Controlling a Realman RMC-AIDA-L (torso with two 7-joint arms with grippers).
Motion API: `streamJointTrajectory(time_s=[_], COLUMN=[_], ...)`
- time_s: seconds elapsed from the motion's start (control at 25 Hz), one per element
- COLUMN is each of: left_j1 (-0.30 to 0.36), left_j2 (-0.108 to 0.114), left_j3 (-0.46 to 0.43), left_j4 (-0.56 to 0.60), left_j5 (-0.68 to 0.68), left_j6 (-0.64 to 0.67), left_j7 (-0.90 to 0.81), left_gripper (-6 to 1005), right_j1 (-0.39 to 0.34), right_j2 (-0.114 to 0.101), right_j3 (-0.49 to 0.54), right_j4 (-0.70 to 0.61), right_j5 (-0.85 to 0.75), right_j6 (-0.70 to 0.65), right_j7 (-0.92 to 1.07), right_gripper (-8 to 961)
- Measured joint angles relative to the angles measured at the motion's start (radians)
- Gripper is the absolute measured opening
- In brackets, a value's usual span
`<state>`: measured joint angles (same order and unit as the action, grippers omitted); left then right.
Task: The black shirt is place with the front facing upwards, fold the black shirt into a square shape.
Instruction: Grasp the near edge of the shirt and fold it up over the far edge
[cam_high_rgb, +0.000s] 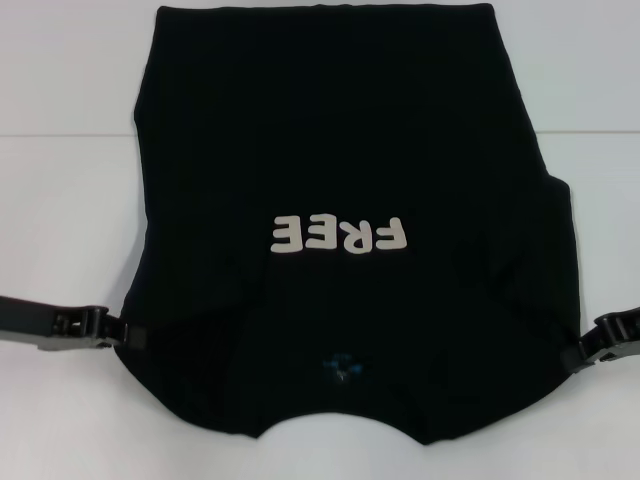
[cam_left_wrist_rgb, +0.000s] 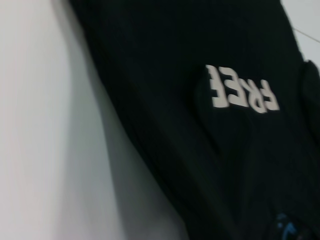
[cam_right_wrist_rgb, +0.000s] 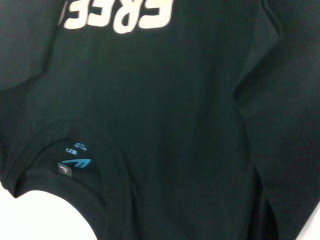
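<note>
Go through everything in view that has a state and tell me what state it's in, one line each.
black shirt: lying on the white table, front up, "FREE" lettering showing, sleeves already folded in over the body, not yet a square.
left gripper: low at the shirt's left edge near the collar end.
right gripper: low at the shirt's right edge, same end.

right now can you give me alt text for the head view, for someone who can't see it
A black shirt lies front up on a white table, its collar nearest the camera and its off-white FREE lettering upside down. The left gripper meets the shirt's left edge and the right gripper its right edge.
</note>
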<state>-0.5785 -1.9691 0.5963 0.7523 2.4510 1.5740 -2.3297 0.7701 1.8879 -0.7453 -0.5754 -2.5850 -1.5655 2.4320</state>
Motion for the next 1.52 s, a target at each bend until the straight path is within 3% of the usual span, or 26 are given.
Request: streamJointTrajectory(time_s=[0.12,0.2,0.32,0.52,0.68,0.8,1.04,1.16,1.28,1.32,1.36,1.4,1.52], left_j1=[-0.007,-0.01,-0.002,0.047,0.061,0.048,-0.032,-0.077,-0.111,-0.111,-0.124,-0.125,-0.126], left_j2=[0.024,0.053,0.073,0.065,0.062,0.064,0.083,0.097,0.105,0.105,0.103,0.099,0.073], left_j3=[-0.016,-0.018,-0.018,-0.009,-0.011,-0.016,-0.145,-0.253,-0.318,-0.318,-0.343,-0.346,-0.346], left_j4=[-0.046,-0.107,-0.166,-0.188,-0.197,-0.199,-0.199,-0.199,-0.198,-0.198,-0.198,-0.198,-0.204], left_j5=[-0.001,-0.002,-0.002,0.009,0.024,0.02,0.014,0.014,0.003,0.003,-0.02,-0.032,-0.09], left_j6=[0.059,0.123,0.213,0.361,0.388,0.384,0.327,0.241,0.106,0.106,-0.011,-0.041,-0.182], left_j7=[0.02,0.035,0.059,0.085,0.079,0.078,0.044,0.009,-0.022,-0.022,-0.027,-0.027,-0.007], left_gripper=[88,89,90,92,93,95,97,98,99,100,100,101,102], right_j1=[-0.007,-0.019,-0.047,-0.098,-0.119,-0.115,-0.081,-0.059,-0.046,-0.043,-0.04,-0.038,-0.034], right_j2=[-0.012,-0.022,-0.029,-0.015,0.008,0.008,-0.016,-0.039,-0.056,-0.058,-0.058,-0.058,-0.043], right_j3=[-0.004,-0.007,-0.007,-0.013,-0.006,0.035,0.24,0.349,0.381,0.384,0.384,0.385,0.379], right_j4=[-0.024,-0.038,-0.057,-0.044,-0.038,-0.023,-0.015,-0.018,-0.028,-0.031,-0.032,-0.031,-0.018], right_j5=[0.0,-0.001,-0.02,-0.075,-0.101,-0.096,-0.092,-0.043,0.055,0.089,0.123,0.139,0.228], right_j6=[-0.06,-0.124,-0.217,-0.351,-0.37,-0.366,-0.357,-0.306,-0.217,-0.176,-0.128,-0.093,0.06], right_j7=[-0.017,-0.044,-0.091,-0.22,-0.26,-0.272,-0.254,-0.195,-0.158,-0.152,-0.149,-0.15,-0.178], right_gripper=[61,61,60,60,60,60,61,70,79,82,85,88,96])
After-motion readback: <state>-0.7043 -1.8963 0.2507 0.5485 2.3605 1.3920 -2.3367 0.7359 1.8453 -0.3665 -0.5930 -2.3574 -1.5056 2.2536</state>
